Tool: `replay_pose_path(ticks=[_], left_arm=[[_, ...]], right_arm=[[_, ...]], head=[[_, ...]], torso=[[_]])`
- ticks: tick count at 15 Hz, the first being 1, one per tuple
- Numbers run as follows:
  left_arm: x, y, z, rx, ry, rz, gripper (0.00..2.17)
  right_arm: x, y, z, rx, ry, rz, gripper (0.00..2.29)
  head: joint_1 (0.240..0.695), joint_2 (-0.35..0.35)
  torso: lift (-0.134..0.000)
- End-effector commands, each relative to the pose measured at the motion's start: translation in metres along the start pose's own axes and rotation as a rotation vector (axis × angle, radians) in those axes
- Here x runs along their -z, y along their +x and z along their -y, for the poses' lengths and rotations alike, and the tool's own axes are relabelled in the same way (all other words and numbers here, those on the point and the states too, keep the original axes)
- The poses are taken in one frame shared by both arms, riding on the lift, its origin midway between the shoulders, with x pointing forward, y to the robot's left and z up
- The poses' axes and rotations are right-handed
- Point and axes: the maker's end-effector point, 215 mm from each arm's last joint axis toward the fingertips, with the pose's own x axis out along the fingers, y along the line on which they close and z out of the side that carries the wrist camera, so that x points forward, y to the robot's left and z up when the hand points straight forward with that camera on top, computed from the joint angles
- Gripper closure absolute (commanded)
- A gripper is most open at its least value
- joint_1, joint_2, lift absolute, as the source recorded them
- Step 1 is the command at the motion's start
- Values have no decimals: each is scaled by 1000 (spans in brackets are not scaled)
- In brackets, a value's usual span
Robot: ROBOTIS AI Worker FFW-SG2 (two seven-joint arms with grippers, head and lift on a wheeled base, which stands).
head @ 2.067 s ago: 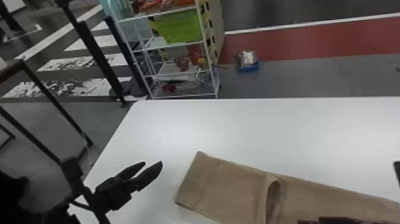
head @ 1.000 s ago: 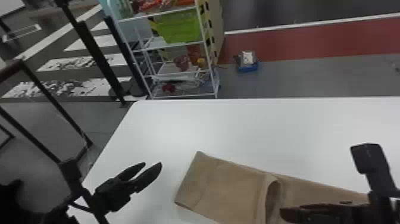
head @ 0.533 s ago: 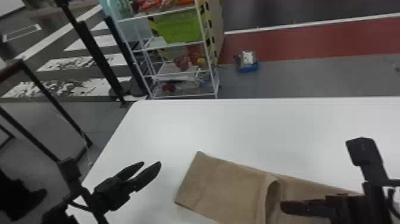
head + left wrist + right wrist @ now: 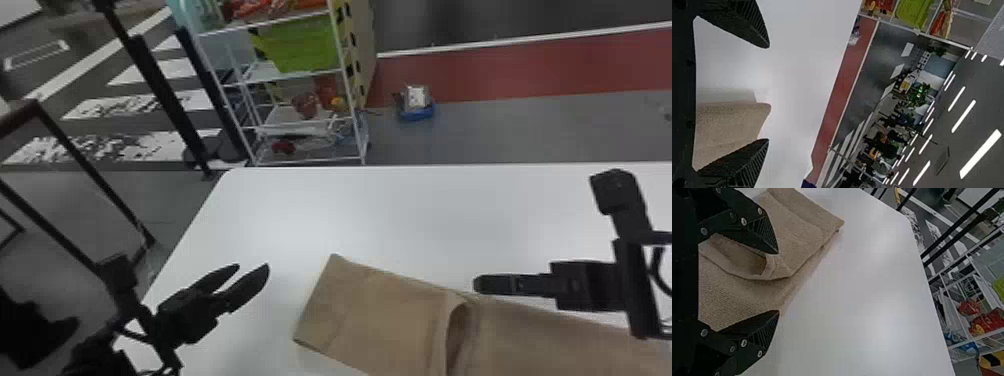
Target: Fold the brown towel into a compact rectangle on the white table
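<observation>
In the head view my left gripper (image 4: 254, 272) stands open over the white table (image 4: 400, 215), left of the brown towel (image 4: 390, 315). My right gripper (image 4: 479, 284) is above the towel's far edge, just right of the raised fold. The towel lies flat at both ends, with a loose looped fold across its middle; its near part is cut off by the view's edge. In the left wrist view the left gripper (image 4: 768, 93) has its fingers wide apart, the towel (image 4: 730, 125) beyond them. The right gripper (image 4: 778, 282), in the right wrist view, is open, with the towel (image 4: 801, 223) beyond its fingers.
The white table's far edge runs across the head view. Behind it stand a white wire shelf (image 4: 300, 117) with a green bin (image 4: 302, 45) and, on the floor, a small blue container (image 4: 417, 111). A dark metal frame (image 4: 90, 185) stands left of the table.
My right arm has come in from the right edge over the towel, then its gripper has shifted toward the towel's far edge. The left gripper and the towel have hardly changed.
</observation>
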Motion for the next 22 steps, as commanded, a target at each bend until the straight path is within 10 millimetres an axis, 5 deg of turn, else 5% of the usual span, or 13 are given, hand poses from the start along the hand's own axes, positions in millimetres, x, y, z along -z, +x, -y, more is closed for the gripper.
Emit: replay_pose_path(ticks=[1,6,13,22], left_arm=[[0,4,1,-4,12,-6,19],[-1,8,-4,-19,22,-12,19],[-1,7,-12,-41,28,-19,19],[-1,8,-15,-41,19,-17,19]], right_arm=[[-4,2,-6,-23,6,-11,407],[-9,2,-22,-66,-14,-5,407],[29,7,-34,-119,19,-33,404],[49,21,-35,-123,32,-87,404]], head=[[695,350],[695,350],[695,350],[695,350]], torso=[[-124],[-124],[-124],[-124]])
